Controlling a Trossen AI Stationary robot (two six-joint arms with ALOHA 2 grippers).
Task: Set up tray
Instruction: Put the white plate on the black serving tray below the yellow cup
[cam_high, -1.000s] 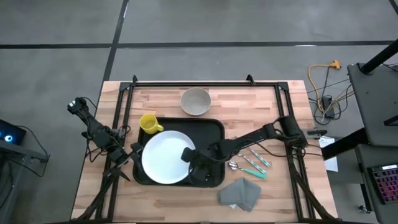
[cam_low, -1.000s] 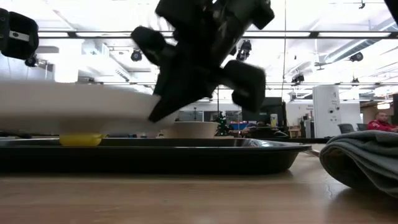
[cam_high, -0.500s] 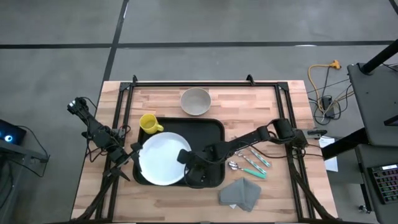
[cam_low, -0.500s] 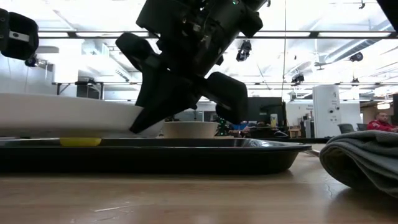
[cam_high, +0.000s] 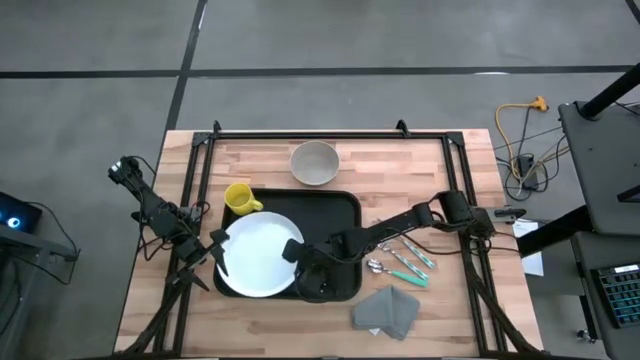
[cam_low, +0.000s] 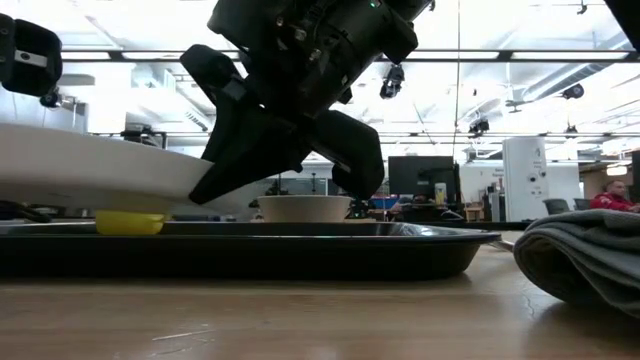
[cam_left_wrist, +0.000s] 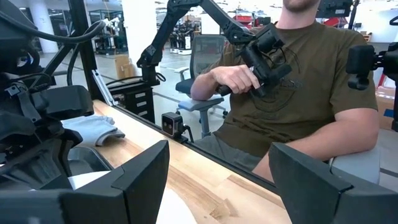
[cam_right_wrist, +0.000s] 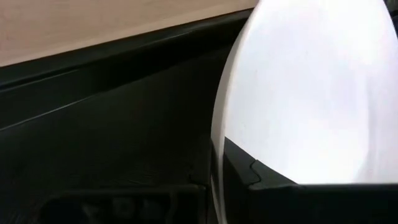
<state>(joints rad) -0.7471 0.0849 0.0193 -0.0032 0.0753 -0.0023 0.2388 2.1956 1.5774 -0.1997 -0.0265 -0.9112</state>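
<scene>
Closed on the edge of the white plate (cam_high: 255, 262), the right gripper (cam_high: 293, 250) holds it tilted above the tray (cam_high: 335, 205). Left gripper (cam_high: 215, 250) waits open beside the tray's left side.

The right gripper (cam_high: 291, 249) grips the white plate (cam_high: 252, 256) by its right edge, over the black tray (cam_high: 335, 215); the yellow mug (cam_high: 238, 197) sits beyond.

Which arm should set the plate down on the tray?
Right. Its gripper already grips the plate rim above the tray; the left gripper waits open at the table's left edge.
</scene>
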